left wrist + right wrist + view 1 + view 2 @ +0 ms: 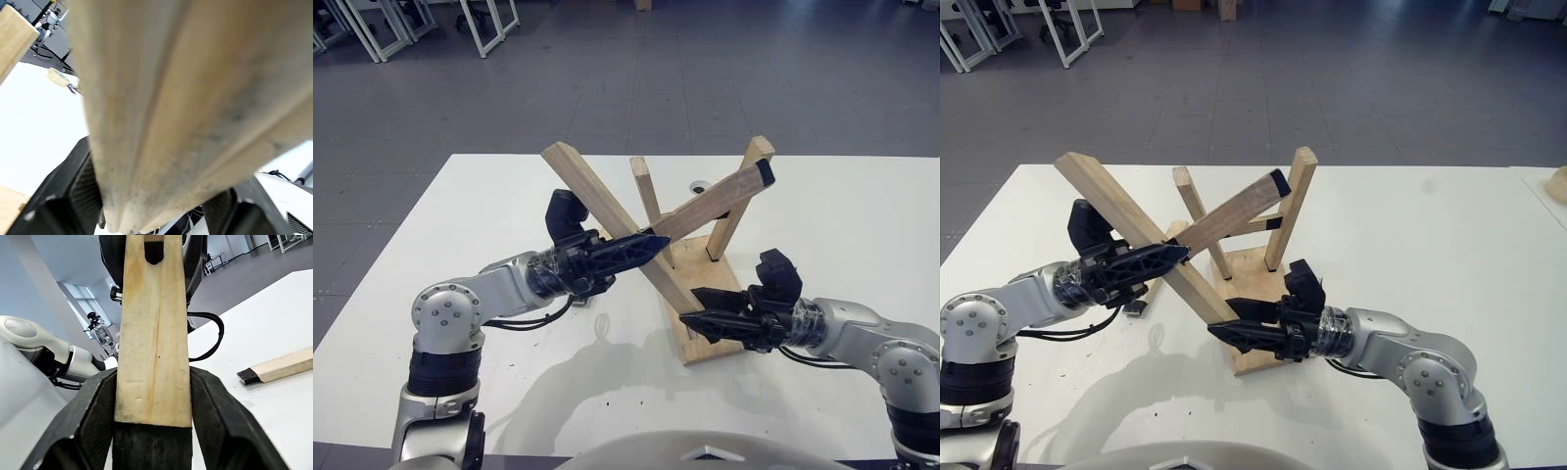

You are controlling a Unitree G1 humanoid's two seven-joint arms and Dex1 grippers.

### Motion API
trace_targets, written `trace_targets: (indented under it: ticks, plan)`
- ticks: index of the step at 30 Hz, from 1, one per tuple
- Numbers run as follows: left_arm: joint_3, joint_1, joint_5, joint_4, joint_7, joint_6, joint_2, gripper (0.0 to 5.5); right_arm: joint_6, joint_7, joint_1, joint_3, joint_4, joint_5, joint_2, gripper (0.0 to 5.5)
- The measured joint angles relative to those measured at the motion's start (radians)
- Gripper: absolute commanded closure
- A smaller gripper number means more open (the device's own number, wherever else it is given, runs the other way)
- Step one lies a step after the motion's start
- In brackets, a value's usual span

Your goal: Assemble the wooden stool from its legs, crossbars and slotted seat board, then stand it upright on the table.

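Seat board [710, 343] lay flat on the white desk [842, 215], just right of centre frame. Two legs stood in it: a thin one [644, 191] at centre and a thicker one [729, 225] to its right, leaning toward the upper right.

A long leg [592, 186] slanted from upper left of centre down to the near end of the board. The right gripper [690, 305] was clenched on its lower, black-ended part; the right wrist view showed the wood seated between both fingers [88, 416].

A black-capped bar [720, 196] rose from centre frame toward the upper right, crossing in front of the thicker leg. The left gripper [651, 242] met its lower end and was grasping wood, which pressed between its fingers in the left wrist view. Whether that end touched the long leg could not be determined.
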Motion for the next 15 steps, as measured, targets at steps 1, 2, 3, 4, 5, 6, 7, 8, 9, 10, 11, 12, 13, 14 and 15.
trace_targets:
  ticks: [1,2,3,4,5,6,7,8,9,10,11,12,13,14,15]
  plan:
    - [0.0,0.003,0.028,0.0,-0.001,-0.013,-0.005,3.16,0.011,-0.012,-0.005,-0.002,0.012,0.006,-0.004,2.5]
    - [0.0,0.008,0.058,0.0,-0.004,-0.021,-0.013,3.22,0.021,-0.024,-0.006,-0.005,0.023,0.012,-0.015,2.3]
    - [0.0,0.009,0.09,0.001,-0.005,-0.034,-0.022,3.26,0.026,-0.034,-0.006,-0.013,0.03,0.013,-0.025,2.16]
    - [0.0,0.009,0.121,0.005,-0.01,-0.053,-0.029,3.34,0.026,-0.041,-0.006,-0.024,0.032,0.006,-0.036,2.07]
    - [0.0,0.01,0.16,0.011,-0.012,-0.065,-0.031,3.38,0.029,-0.037,-0.004,-0.03,0.039,-0.01,-0.067,2.07]
    - [0.002,0.012,0.183,0.015,-0.014,-0.076,-0.032,3.42,0.03,-0.02,0.002,-0.038,0.043,-0.03,-0.1,2.07]
    - [0.007,0.016,0.212,0.016,-0.021,-0.089,-0.031,3.43,0.026,0.026,0.018,-0.044,0.052,-0.074,-0.161,2.07]
    - [0.018,0.022,0.23,0.017,-0.027,-0.094,-0.029,3.44,0.019,0.065,0.04,-0.052,0.066,-0.123,-0.219,2.07]
    - [0.025,0.03,0.249,0.012,-0.034,-0.099,-0.027,3.44,-0.006,0.095,0.062,-0.054,0.097,-0.197,-0.273,2.07]
    - [0.025,0.039,0.281,0.002,-0.041,-0.105,-0.024,3.44,-0.037,0.11,0.077,-0.055,0.129,-0.259,-0.301,2.07]
    - [0.009,0.046,0.331,-0.016,-0.05,-0.121,-0.018,3.44,-0.071,0.112,0.082,-0.054,0.162,-0.313,-0.307,2.07]
    - [-0.016,0.056,0.382,-0.032,-0.063,-0.133,-0.015,3.44,-0.096,0.107,0.082,-0.055,0.193,-0.349,-0.305,2.07]
    - [-0.068,0.079,0.464,-0.057,-0.087,-0.152,-0.012,3.44,-0.136,0.091,0.082,-0.055,0.238,-0.403,-0.296,2.07]
    - [-0.107,0.096,0.517,-0.066,-0.106,-0.168,-0.013,3.44,-0.154,0.085,0.084,-0.057,0.259,-0.432,-0.288,2.07]
    - [-0.144,0.111,0.574,-0.067,-0.134,-0.196,-0.019,3.44,-0.168,0.079,0.088,-0.058,0.266,-0.449,-0.273,2.07]
